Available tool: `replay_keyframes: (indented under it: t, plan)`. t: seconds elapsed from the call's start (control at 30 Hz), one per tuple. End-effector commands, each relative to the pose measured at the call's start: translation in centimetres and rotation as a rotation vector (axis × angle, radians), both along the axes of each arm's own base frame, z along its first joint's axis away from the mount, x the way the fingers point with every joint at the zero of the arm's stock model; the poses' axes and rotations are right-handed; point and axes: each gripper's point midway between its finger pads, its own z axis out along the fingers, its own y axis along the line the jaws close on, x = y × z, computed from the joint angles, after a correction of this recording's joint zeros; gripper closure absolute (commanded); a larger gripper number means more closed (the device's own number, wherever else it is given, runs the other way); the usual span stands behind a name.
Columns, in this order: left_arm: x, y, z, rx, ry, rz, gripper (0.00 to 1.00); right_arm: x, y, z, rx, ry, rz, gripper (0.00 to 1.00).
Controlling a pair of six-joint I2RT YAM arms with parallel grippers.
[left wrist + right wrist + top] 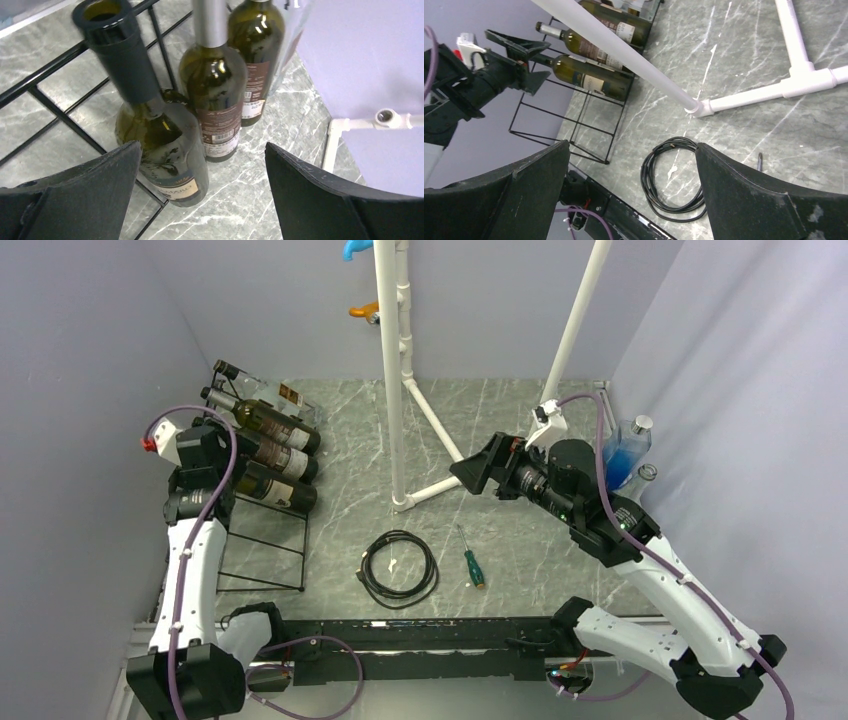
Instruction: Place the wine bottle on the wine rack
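Wine bottle (160, 145): dark green, lying on the black wire wine rack (262, 540) at far left, nearest of the row. Left gripper (200, 155): jaws wide apart just off the bottle's neck, holding nothing. Right gripper (631, 147): wide open, empty, right of centre.

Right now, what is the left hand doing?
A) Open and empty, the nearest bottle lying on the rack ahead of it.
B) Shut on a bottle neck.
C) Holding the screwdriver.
A: the left hand stands wide open with nothing gripped, and the wine bottle lies on the wine rack just ahead.
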Motion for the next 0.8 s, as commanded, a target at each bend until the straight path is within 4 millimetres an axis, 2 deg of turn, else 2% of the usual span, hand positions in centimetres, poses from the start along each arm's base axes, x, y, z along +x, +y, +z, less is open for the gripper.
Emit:
replay_keyframes:
  t: [0.0,0.1,0.23,0.4,0.5,0.53,0.67,0.77]
  plan:
    - [1.7,-0.9,5.0,0.095,-0.128,-0.127,0.02,0.3,-1.2,1.4,-0.008,-0.021,-0.056,0.01]
    - [2.3,-2.2,6.5,0.153,-0.185,-0.228,0.02,0.7,-1.6,1.1,-0.047,-0.023,-0.08,0.01]
    - [3.5,-5.0,8.0,0.217,-0.283,-0.412,0.07,1.3,-1.5,0.4,-0.087,0.001,-0.09,0.01]
    - [5.2,-6.8,7.8,0.227,-0.347,-0.539,0.05,2.3,-1.2,-0.6,-0.169,0.064,-0.105,0.01]
    - [5.7,-8.0,7.1,0.215,-0.351,-0.593,0.01,3.5,-2.0,-1.0,-0.256,0.089,-0.162,0.01]
    - [5.8,-8.4,7.6,0.228,-0.371,-0.609,0.01,4.0,-2.2,-1.3,-0.29,0.102,-0.18,0.01]
    - [5.5,-10.7,8.7,0.237,-0.404,-0.682,0.01,5.3,-3.4,-1.0,-0.392,0.07,-0.222,0.01]
    - [4.4,-11.8,10.1,0.233,-0.429,-0.713,0.01,6.1,-4.4,-1.3,-0.439,0.004,-0.258,0.01]
